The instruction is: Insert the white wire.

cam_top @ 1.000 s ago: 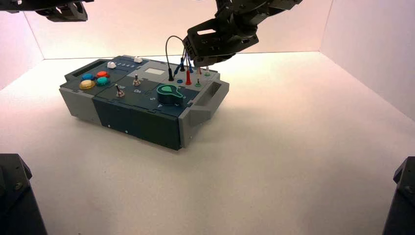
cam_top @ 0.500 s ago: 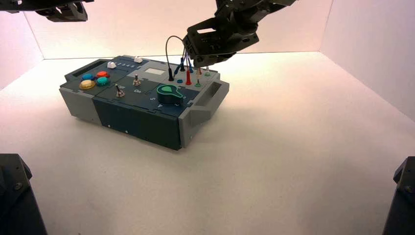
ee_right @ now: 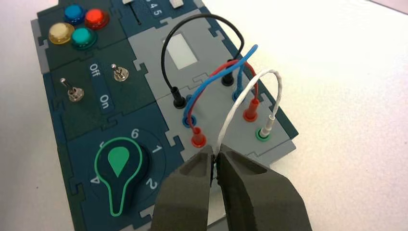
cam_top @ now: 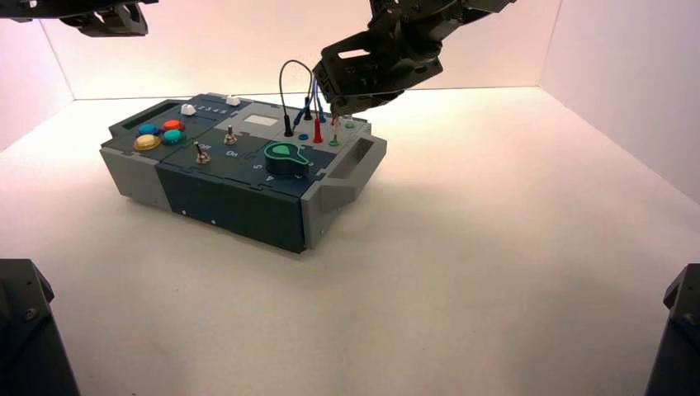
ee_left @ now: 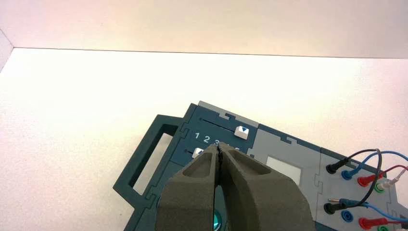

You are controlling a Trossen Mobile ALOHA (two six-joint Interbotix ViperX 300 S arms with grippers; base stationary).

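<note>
We've got our R gripper over the box, pinching the white wire. Our L gripper is pressed together, idle nr. the sliders.

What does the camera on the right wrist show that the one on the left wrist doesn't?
Only the right wrist view: the right gripper shut on the white wire, and two metal toggle switches.
Only the left wrist view: the box's dark end handle.
Both: the black looped wire and white display window.

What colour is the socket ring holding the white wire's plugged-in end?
Green; the right wrist view shows it best.
</note>
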